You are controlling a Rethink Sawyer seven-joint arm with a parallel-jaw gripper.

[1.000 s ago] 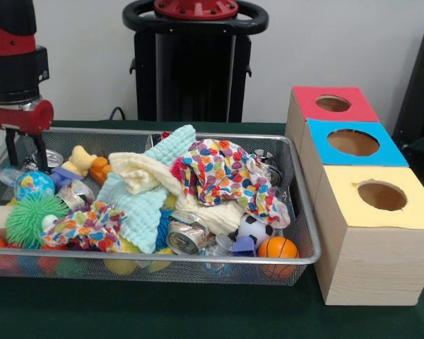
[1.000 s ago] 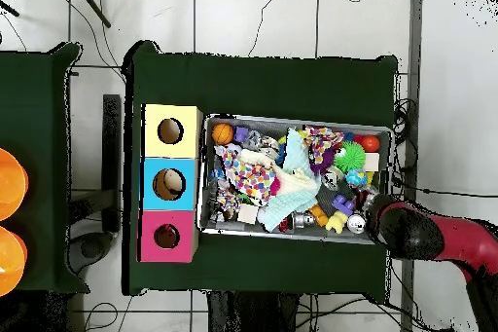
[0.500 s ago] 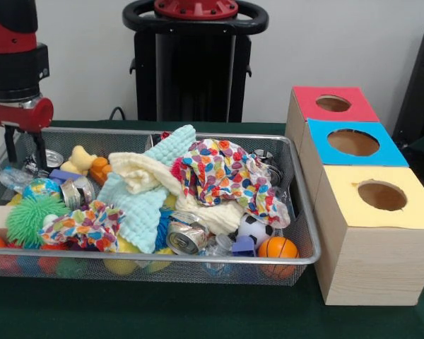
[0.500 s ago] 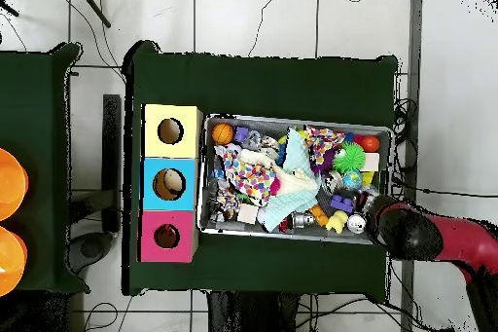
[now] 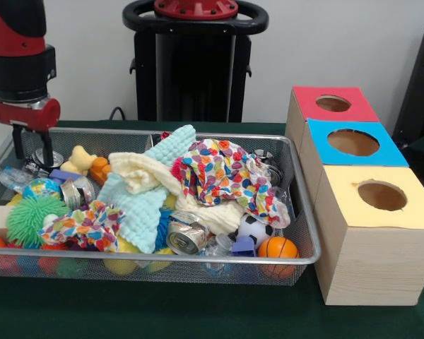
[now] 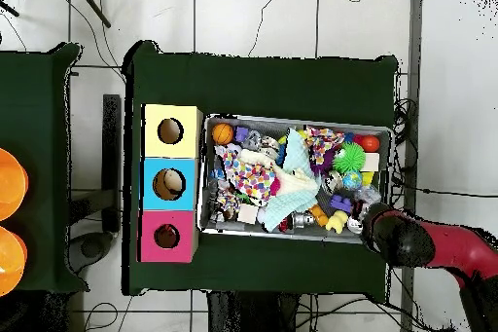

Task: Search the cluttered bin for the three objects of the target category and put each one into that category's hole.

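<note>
Front view: cloths (image 5: 198, 176) over bin (image 5: 297, 212) clutter.

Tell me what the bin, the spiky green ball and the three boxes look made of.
Bin: silvery wire mesh, see-through walls. Spiky green ball: probably soft rubber, with thin floppy spikes. Boxes: pale wood, grain showing on the sides, with matte coloured tops.

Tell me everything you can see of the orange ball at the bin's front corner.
The orange ball is small, with dark basketball-style seam lines, and looks soft or rubbery. It sits low in the wire bin, in the front corner nearest the yellow-topped box, beside a black and white ball. The overhead view shows it uncovered.
</note>
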